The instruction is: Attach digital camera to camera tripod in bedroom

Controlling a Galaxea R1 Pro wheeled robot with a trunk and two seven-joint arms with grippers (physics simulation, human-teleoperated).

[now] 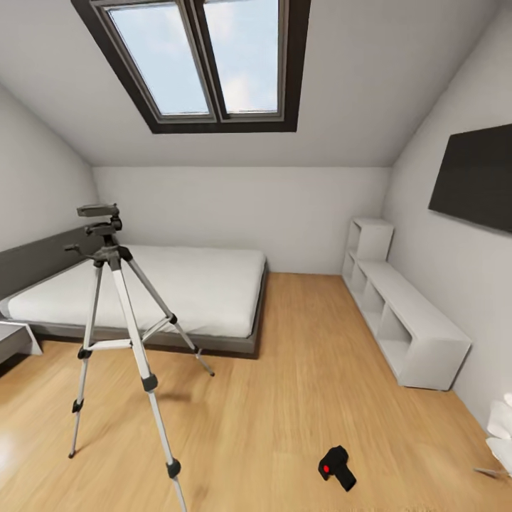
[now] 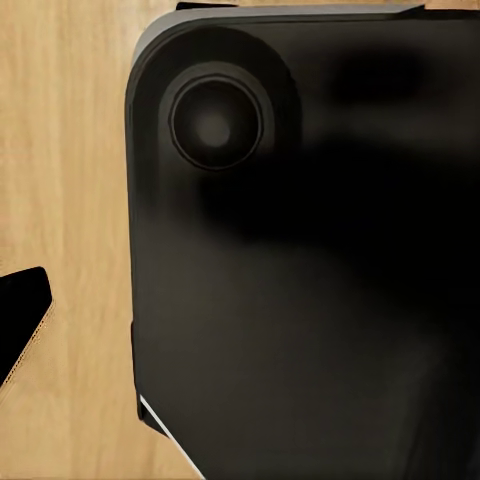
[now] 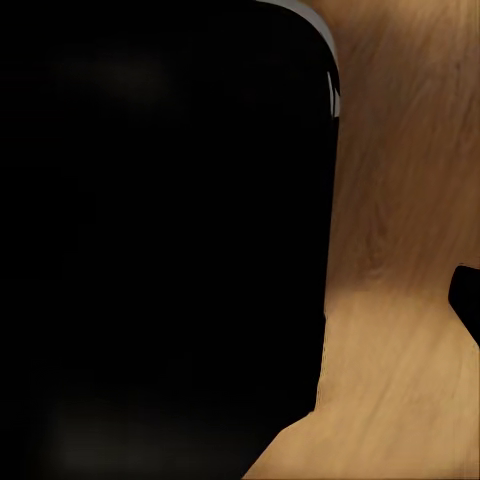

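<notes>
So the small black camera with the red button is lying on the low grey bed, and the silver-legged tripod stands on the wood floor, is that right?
Not quite. In the head view the small black camera with the red button lies on the light wood plank floor, not on the low grey bed. The silver-legged tripod does stand on the floor.

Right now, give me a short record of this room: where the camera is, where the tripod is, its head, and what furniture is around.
digital camera: lying on the wood floor, red button showing
camera tripod: standing on the floor in front of the bed, apart from the camera
tripod head: bare, nothing mounted
furniture: white shelf unit along the right wall
overhead: skylight
</notes>
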